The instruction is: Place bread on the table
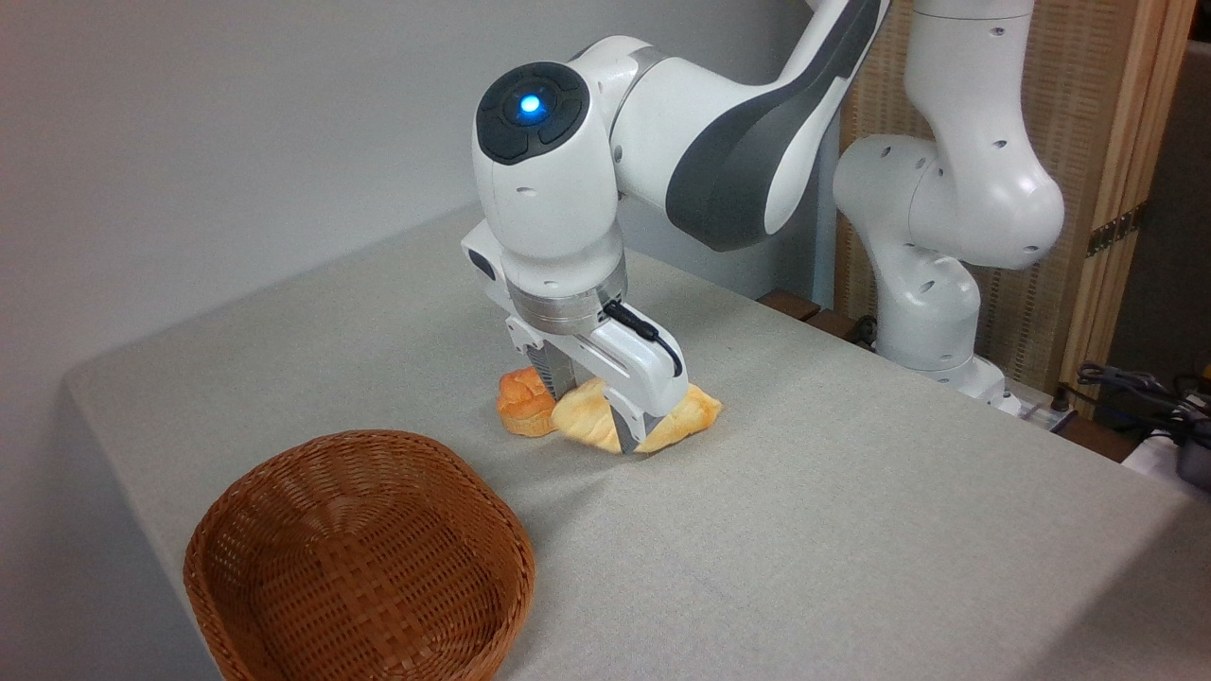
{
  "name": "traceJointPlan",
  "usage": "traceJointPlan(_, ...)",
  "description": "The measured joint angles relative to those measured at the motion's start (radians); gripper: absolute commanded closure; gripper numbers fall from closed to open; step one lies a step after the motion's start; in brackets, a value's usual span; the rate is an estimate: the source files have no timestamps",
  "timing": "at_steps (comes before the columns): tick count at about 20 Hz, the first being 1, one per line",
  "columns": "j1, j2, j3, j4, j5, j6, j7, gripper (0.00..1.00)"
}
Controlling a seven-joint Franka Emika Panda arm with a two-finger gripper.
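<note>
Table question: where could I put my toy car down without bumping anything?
The table is bare right of the basket, and at the back left near the wall. The middle is crowded: the gripper sits over the bread, with a bun close beside it.

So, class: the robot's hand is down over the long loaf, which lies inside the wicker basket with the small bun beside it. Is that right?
Not quite. The camera view shows the loaf on the table, outside the basket, which holds nothing. The rest stands: the hand is down over the loaf, and the small bun sits beside it.
</note>
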Motion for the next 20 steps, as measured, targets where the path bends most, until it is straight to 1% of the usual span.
traceJointPlan(1, 0.0, 0.001, 0.0, 0.0, 0.019, 0.002, 0.017, 0.0)
traceJointPlan(3, 0.0, 0.002, 0.001, 0.001, 0.086, 0.004, 0.057, 0.0)
traceJointPlan(4, 0.0, 0.002, 0.002, 0.002, 0.104, 0.005, 0.069, 0.0)
traceJointPlan(5, 0.0, 0.002, 0.002, 0.003, 0.117, 0.005, 0.075, 0.0)
traceJointPlan(6, 0.0, 0.002, 0.002, 0.004, 0.141, 0.005, 0.08, 0.0)
traceJointPlan(8, 0.0, 0.001, 0.002, 0.006, 0.209, 0.006, 0.092, 0.0)
traceJointPlan(11, 0.0, -0.002, 0.005, 0.027, 0.276, 0.014, 0.102, 0.0)
traceJointPlan(13, 0.0, -0.007, 0.022, 0.081, 0.29, 0.018, 0.102, 0.0)
traceJointPlan(16, 0.001, -0.022, 0.037, 0.185, 0.291, -0.001, 0.102, 0.0)
traceJointPlan(17, 0.0, -0.026, 0.036, 0.216, 0.287, -0.022, 0.099, 0.0)
traceJointPlan(18, -0.001, -0.028, 0.03, 0.245, 0.273, -0.042, 0.084, 0.0)
traceJointPlan(20, -0.002, -0.03, -0.006, 0.296, 0.246, -0.06, -0.002, 0.0)
